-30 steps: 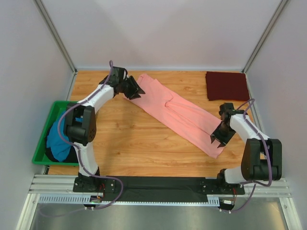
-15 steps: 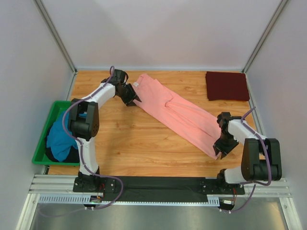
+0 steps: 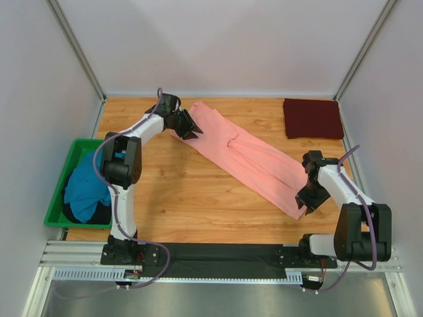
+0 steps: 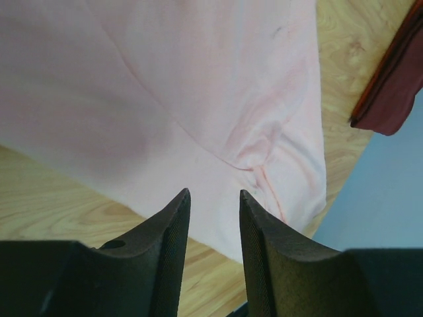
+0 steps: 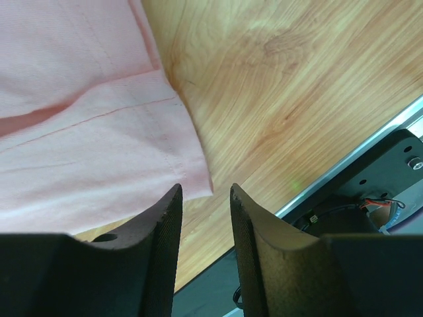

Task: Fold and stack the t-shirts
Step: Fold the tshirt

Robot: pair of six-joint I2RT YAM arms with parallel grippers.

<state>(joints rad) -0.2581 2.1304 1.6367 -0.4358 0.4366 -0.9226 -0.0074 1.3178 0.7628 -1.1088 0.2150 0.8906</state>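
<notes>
The pink tee (image 3: 244,155) lies flat on the table (image 3: 185,198) as a long strip running on a slant from the far left to the near right, with a puckered fold about halfway along.

The left hand (image 3: 192,129) is at the strip's far-left end, low over the cloth just inside the edge. In the left wrist view its fingers (image 4: 165,251) stand a narrow gap apart. Pink cloth shows beyond and below that gap, but nothing is pinched between them. A seam with a small pucker lies just ahead of the tips, and bare wood shows on the left.

The right hand (image 3: 305,203) is at the opposite, near-right end. In the right wrist view its fingers (image 5: 158,244) are likewise narrowly parted and hold nothing. The tee's hemmed corner lies just in front of the left fingertip. The cloth spreads away to the left, and bare table lies to the right.

The maroon tee (image 3: 312,117) sits folded in the far-right corner, well apart from both hands. The teal tee (image 3: 82,188) is bunched in the green bin (image 3: 54,216) at the left edge of the table.
</notes>
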